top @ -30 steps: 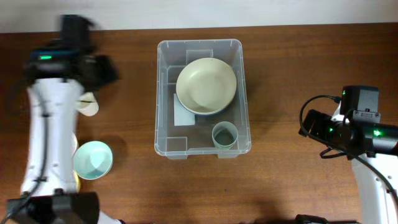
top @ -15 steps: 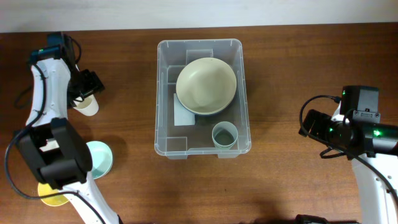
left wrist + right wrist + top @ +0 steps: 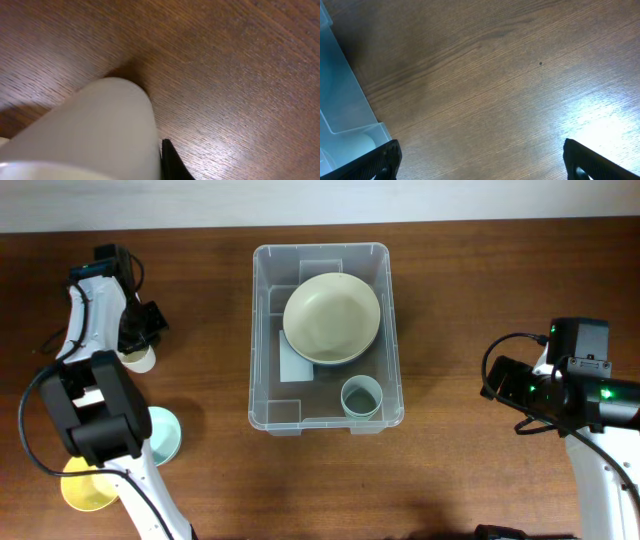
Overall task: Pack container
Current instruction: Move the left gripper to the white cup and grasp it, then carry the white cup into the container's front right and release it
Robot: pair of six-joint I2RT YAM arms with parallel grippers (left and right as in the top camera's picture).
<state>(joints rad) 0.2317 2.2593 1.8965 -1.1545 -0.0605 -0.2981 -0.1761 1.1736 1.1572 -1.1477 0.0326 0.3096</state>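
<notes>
The container (image 3: 262, 330), a clear plastic bin, stands at the table's middle. Inside it lie a large cream bowl (image 3: 331, 318) and a small grey-green cup (image 3: 361, 397). At the far left a cream cup (image 3: 141, 360) stands on the table, and my left gripper (image 3: 135, 345) is shut on it. The left wrist view shows the cream cup (image 3: 85, 135) at the lower left, with one black fingertip (image 3: 172, 165) pressed against its wall. Right of the container my right gripper (image 3: 480, 160) hangs open over bare wood, and the container's corner (image 3: 340, 100) shows at that view's left edge.
A teal bowl (image 3: 160, 435) and a yellow plate (image 3: 85, 485) sit near the front left, partly under the left arm. The right arm's body (image 3: 575, 380) occupies the right side of the table.
The left arm settled over the cream cup and its jaws closed on it. The right arm and the container's contents have not moved.
</notes>
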